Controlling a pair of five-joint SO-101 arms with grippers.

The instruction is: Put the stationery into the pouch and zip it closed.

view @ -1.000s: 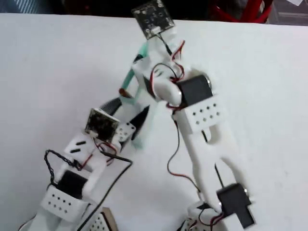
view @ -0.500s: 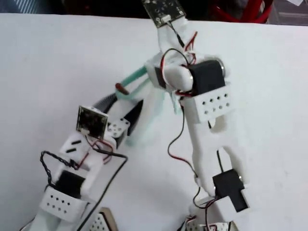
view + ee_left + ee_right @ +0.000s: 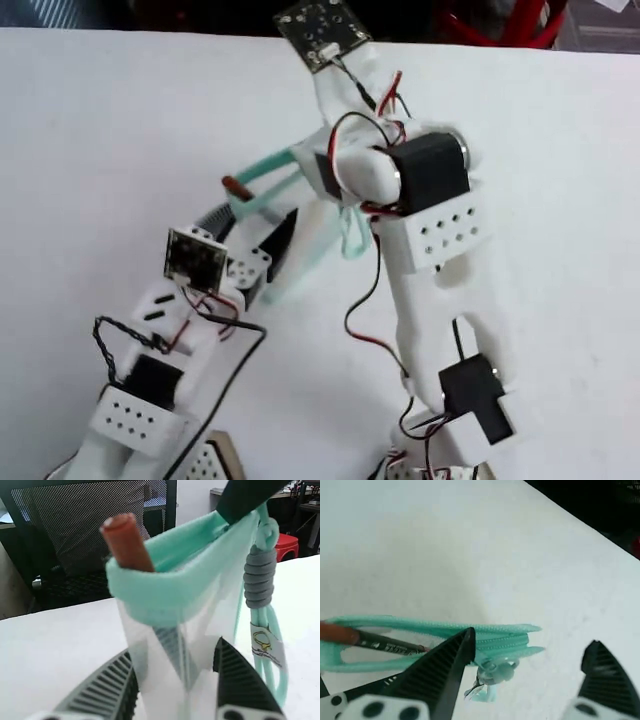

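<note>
A see-through pouch (image 3: 165,630) with a mint zipper edge (image 3: 275,170) stands between the fingers of my left gripper (image 3: 175,655), which is shut on its lower body. A pen with a red-brown end (image 3: 125,535) sticks out of the open mouth (image 3: 237,187). The pouch's mint cord loop with grey wrap (image 3: 260,580) hangs at its far corner (image 3: 350,235). My right gripper (image 3: 532,640) is open above that zipper end, one finger (image 3: 445,670) over the zipper edge (image 3: 445,629) close to the zipper pull (image 3: 495,672). From above, the right gripper (image 3: 328,175) sits at the pouch's far end and the left gripper (image 3: 250,228) holds the near end.
The white table (image 3: 100,130) spreads wide on the left and far side. The right arm's forearm (image 3: 430,300) and loose wires (image 3: 360,310) cross the middle. A dark mesh chair (image 3: 75,530) stands beyond the table's far edge.
The right wrist has swung right and back over the pouch's far end. The zipper edge has turned from near upright to slanting, and the pen's end has shifted left. The left arm moved slightly left.
</note>
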